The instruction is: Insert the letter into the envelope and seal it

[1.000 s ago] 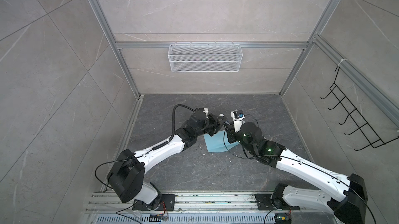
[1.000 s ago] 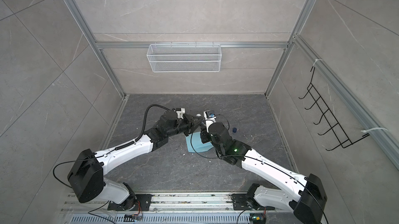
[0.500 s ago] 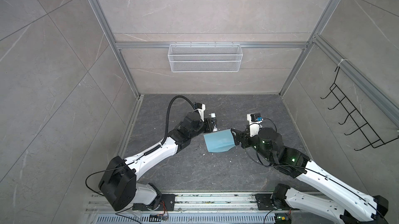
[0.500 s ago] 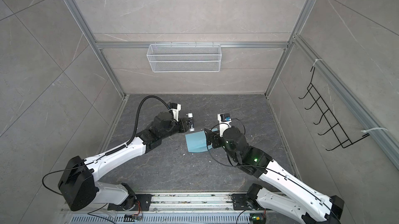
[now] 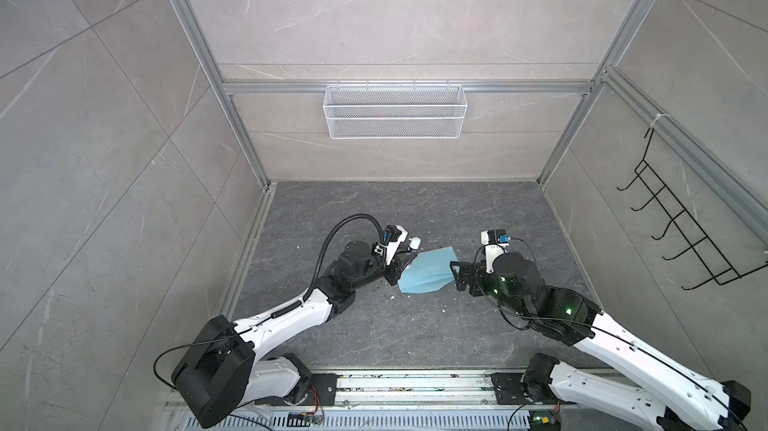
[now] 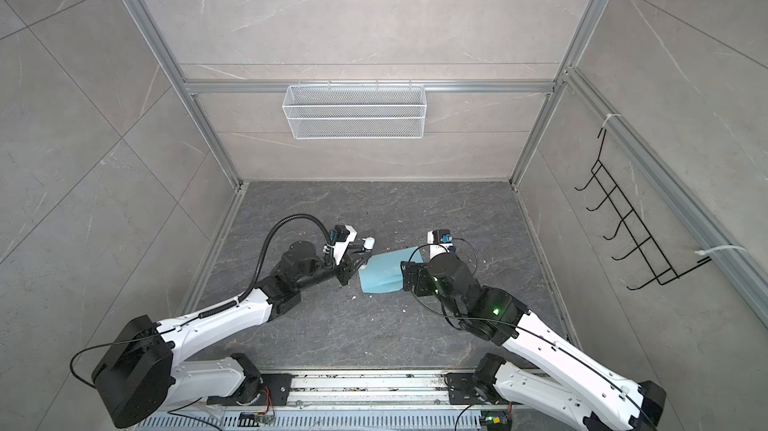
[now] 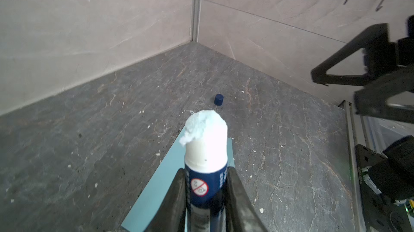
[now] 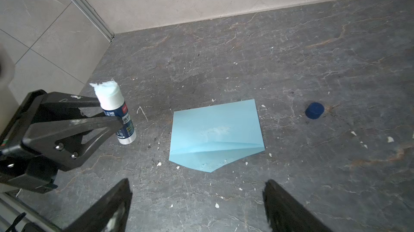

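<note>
Envelope [image 8: 215, 130] on bench, glue stick [image 8: 116, 112] gripped at left

Pale blue and long, the envelope lies on the dark stone bench [image 5: 374, 333] between the two arms, showing in both top views [image 5: 428, 273] [image 6: 384, 275]. Its pointed flap faces the arms' base rail and is unfolded outward from the crease. Whether it lies fully flat or lifts a little along that crease is hard to judge from the right wrist view. Whitish smears mark both the body and the flap.

The left tool [image 7: 205, 179] is clamped on the uncapped glue stick [image 7: 206, 152], its fingers [image 7: 179, 197] pressing the blue label from either side. The white end sticks out, ragged, with pale blue shreds on it. In a top view this tool [image 5: 405, 260] sits at the envelope's edge on the left arm's side, and the left wrist view shows blue paper [image 7: 156, 188] beneath the stick.

The right tool [image 8: 198, 182] hangs at the envelope's right end with its fingers [image 8: 116, 199] spread wide. It grips nothing and does not touch the paper.

A small dark blue cap [image 8: 314, 110] stands on the bench, well apart from the envelope.
</note>
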`<action>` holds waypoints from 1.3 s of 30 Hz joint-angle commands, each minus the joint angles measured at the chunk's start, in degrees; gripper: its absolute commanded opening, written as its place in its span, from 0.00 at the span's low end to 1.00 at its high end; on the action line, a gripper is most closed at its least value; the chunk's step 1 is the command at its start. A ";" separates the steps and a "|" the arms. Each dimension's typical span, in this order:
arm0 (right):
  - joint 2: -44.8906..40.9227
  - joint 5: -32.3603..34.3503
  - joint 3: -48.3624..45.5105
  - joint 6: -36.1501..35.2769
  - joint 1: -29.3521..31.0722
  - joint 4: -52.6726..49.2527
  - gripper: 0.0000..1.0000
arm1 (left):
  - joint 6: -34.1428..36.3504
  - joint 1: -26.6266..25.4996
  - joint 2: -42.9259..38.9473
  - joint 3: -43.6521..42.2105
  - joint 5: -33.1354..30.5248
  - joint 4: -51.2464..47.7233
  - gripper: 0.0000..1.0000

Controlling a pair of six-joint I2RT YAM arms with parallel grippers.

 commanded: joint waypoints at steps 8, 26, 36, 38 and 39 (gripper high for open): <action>4.74 -5.56 2.36 -0.57 0.12 -3.07 0.93 | 11.49 -0.90 -2.95 -1.58 1.56 6.95 0.00; 7.27 -8.59 8.17 -6.08 0.10 -1.76 0.94 | 14.46 -2.22 -3.05 -1.26 0.75 0.53 0.00; 15.07 -11.73 15.56 -8.98 0.04 -1.98 0.95 | 12.69 -2.41 -2.94 -0.67 1.57 -0.66 0.00; 14.37 -10.47 14.71 -7.80 0.09 -2.12 0.95 | 11.38 -2.35 -3.19 -0.67 -0.26 -0.59 0.00; 13.95 -9.01 14.00 -6.18 0.04 -3.12 0.95 | 10.81 -2.33 -3.38 -0.64 -1.29 -0.67 0.00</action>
